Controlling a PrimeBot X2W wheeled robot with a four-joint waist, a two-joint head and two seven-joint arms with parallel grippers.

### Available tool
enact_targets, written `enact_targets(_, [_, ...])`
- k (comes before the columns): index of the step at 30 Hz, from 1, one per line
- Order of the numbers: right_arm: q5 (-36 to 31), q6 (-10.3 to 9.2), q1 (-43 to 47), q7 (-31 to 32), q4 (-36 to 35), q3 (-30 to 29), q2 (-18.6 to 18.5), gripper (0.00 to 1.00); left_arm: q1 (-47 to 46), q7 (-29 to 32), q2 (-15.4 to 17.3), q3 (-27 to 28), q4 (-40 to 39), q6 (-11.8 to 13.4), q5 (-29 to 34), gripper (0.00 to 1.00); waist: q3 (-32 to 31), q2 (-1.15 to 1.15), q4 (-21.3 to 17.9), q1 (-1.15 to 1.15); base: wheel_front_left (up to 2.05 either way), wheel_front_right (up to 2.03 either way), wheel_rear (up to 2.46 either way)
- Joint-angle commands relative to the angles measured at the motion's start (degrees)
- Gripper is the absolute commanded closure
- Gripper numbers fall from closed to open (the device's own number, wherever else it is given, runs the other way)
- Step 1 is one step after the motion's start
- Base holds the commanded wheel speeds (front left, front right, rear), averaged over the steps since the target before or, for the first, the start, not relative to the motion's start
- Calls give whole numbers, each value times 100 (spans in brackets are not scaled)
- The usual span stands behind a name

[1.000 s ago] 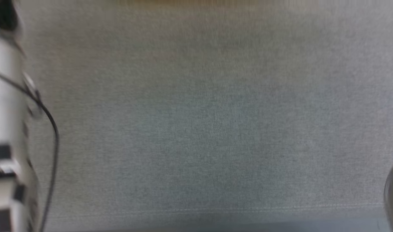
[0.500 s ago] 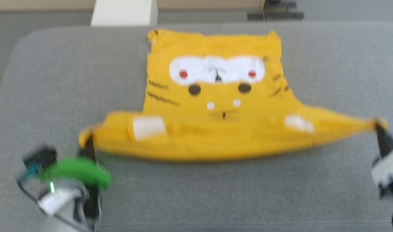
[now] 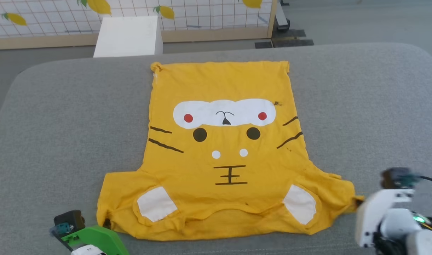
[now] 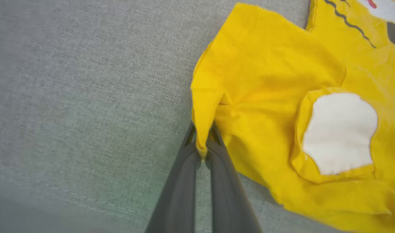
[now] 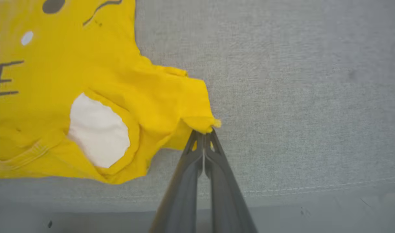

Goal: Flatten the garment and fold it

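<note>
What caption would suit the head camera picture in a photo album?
Tiger-face yellow T-shirt laid out on a grey cushion, left gripper and right gripper each pinching a sleeve corner.

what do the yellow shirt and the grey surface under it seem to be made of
Yellow shirt: probably soft cotton knit, matte; it creases limply and has a stitched sleeve hem.
Grey surface: woven upholstery cloth, matte; a coarse thread grain and a sewn seam show, likely over padding.

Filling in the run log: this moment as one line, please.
stage: flattening | T-shirt: spread print-up on grey cushion | left gripper: jaws shut on sleeve tip | right gripper: jaws shut on other sleeve tip | fold: not started
</note>
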Motion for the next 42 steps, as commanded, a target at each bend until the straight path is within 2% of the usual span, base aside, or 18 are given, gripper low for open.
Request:
enact_targets(1, [-142,-6,-238,182,247,202,-5,100,-126,28,59,-40,55,58,69,100,89,0,-70,1,0,0,0])
enact_targets(4, [-389,-6,-522,532,760,386,8,100,-224,4,53,-71,106,85,102,100,154,0,-76,1,0,0,0])
enact_targets(8, [-625,-6,-797,750,1204,349,36,100,-311,-124,44,-24,81,81,65,100,203,0,-32,1,0,0,0])
enact_targets(9, [-626,-6,-849,729,1244,316,47,85,-327,-176,32,13,55,74,29,100,199,0,-19,1,0,0,0])
enact_targets(10, [-579,-6,-879,715,1255,277,59,45,-331,-222,26,40,20,64,1,100,187,0,-11,1,0,0,0])
enact_targets(11, [-531,-6,-899,689,1230,227,69,0,-328,-250,20,49,-16,55,-13,100,176,0,-7,1,0,0,0])
enact_targets(17, [294,-6,-913,492,440,-160,129,0,-208,-411,-12,141,-312,33,-129,100,62,0,-23,1,0,0,0])
enact_targets(22, [976,-6,-1229,-120,-422,-538,174,0,-36,-495,-15,249,-749,70,-229,100,159,0,-69,1,0,0,0])
enact_targets(27, [1288,-6,-2030,-774,-441,-647,184,0,8,-483,-16,263,-1407,111,-263,100,588,0,71,1,0,0,0])
enact_targets(30, [1152,-6,-2760,-1051,-61,-606,186,0,-13,-422,-40,275,-1823,80,-362,100,981,0,219,1,0,0,0])
enact_targets(34, [645,-6,-3774,-1135,652,-618,186,0,-83,-365,-18,262,-2275,98,-372,100,1502,0,472,1,0,0,0])
enact_targets(39, [-82,-6,-4987,-800,1383,-704,185,0,-126,-365,-9,286,-2836,145,-381,100,2211,0,813,1,0,0,0])
enact_targets(42, [-689,-6,-5610,-376,1754,-773,120,0,-172,-358,-7,239,-3122,104,-389,100,2621,0,1030,1,0,0,0])
